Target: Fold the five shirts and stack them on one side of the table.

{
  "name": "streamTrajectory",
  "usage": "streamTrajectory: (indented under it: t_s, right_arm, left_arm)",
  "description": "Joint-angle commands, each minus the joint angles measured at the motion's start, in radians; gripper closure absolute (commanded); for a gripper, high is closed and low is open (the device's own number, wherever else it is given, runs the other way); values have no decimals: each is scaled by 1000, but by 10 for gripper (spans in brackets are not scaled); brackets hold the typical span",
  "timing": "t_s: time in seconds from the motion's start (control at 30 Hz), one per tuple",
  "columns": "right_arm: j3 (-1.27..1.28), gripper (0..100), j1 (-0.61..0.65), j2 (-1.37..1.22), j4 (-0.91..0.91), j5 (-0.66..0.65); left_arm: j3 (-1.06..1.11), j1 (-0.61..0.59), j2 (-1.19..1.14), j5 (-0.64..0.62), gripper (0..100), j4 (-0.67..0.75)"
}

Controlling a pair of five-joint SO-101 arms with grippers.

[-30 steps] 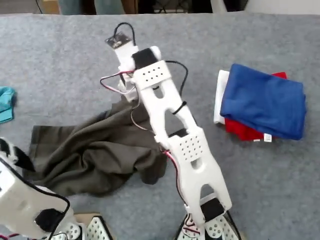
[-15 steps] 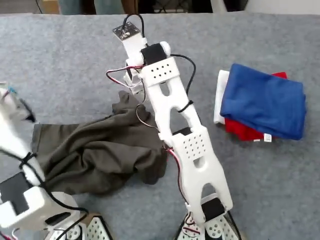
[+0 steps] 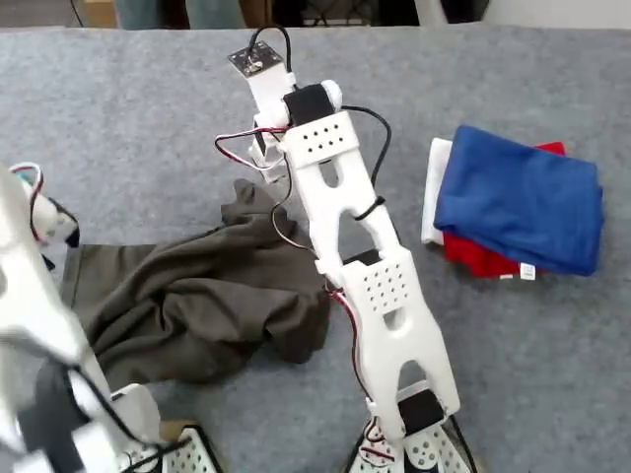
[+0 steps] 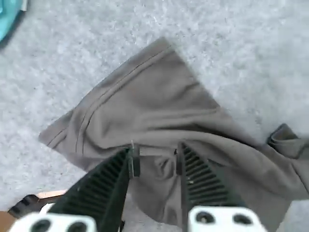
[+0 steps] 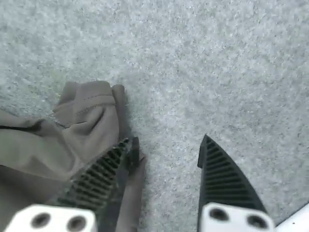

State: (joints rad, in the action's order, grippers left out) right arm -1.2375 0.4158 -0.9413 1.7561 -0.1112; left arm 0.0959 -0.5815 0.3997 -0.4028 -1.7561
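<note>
A crumpled olive shirt (image 3: 197, 296) lies left of centre on the grey table. Its far corner (image 5: 91, 113) sits beside one finger of my right gripper (image 5: 166, 147), which is open just above the cloth's far tip (image 3: 251, 197), with bare table between the jaws. My left gripper (image 4: 155, 157) is open too, over the shirt's flat left part (image 4: 145, 106), holding nothing. The left arm (image 3: 30, 296) stands at the table's left edge. A folded stack sits at the right: blue shirt (image 3: 518, 197) on top, red (image 3: 473, 256) and white (image 3: 434, 192) under it.
A bit of teal shirt (image 4: 9, 12) lies beyond the olive shirt's left corner. The right arm's white links (image 3: 345, 256) cross the middle of the table. Bare grey cloth (image 3: 128, 99) stretches along the far side.
The right gripper has moved toward the far side a little. The left arm has swung up from the near left corner over the shirt's left edge.
</note>
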Motion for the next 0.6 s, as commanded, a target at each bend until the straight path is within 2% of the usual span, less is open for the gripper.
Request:
streamTrajectory:
  t_s: [0.0, 0.13, 0.27, 0.37, 0.57]
  right_arm:
    - [-38, 786, -8, 71, 5, 2]
    - [-38, 786, 3, 71, 5, 2]
    - [-38, 786, 20, 71, 5, 2]
    - [-38, 786, 29, 71, 5, 6]
    - [-38, 786, 51, 71, 5, 8]
  left_arm:
    - [96, -4, 172, -8, 828, -3]
    - [150, -4, 129, 32, 812, 2]
    - [91, -2, -41, 115, 766, -2]
    - [-2, -8, -207, 107, 745, -2]
    - [-266, -1, -491, -20, 755, -2]
